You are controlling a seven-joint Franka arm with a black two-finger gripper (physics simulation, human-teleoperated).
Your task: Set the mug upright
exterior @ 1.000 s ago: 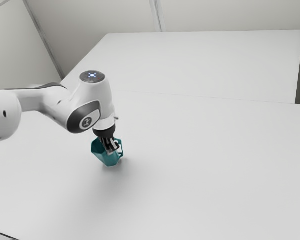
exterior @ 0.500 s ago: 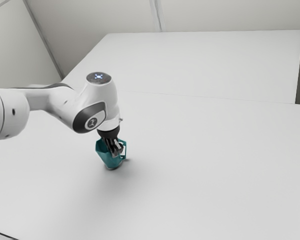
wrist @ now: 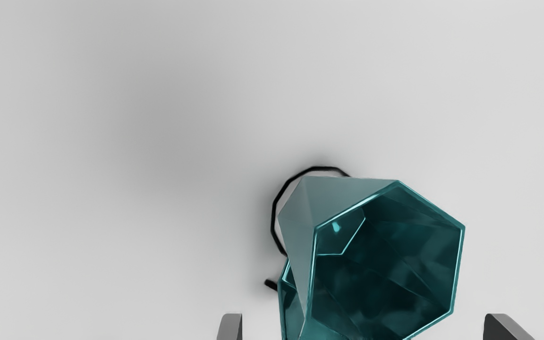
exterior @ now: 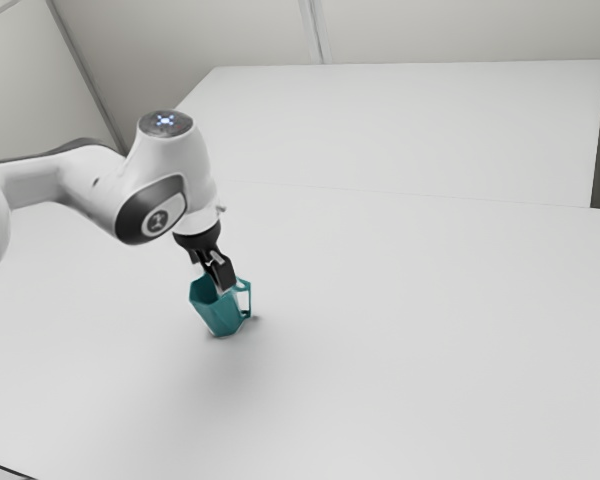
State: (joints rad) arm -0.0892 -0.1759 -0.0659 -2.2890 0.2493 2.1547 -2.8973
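We see pale walls (exterior: 220, 30) and a white table (exterior: 430, 350), too plain for us to tell what sort of place this is.

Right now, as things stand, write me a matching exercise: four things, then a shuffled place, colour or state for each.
1. Handle
2. Table
3. Gripper
4. Rim

A. Open, fingers apart
B. Teal, many-cornered outline
C. On the side of the mug toward the exterior view's right
D. Pale grey, beneath the mug

Pairs: 1-C, 2-D, 3-A, 4-B
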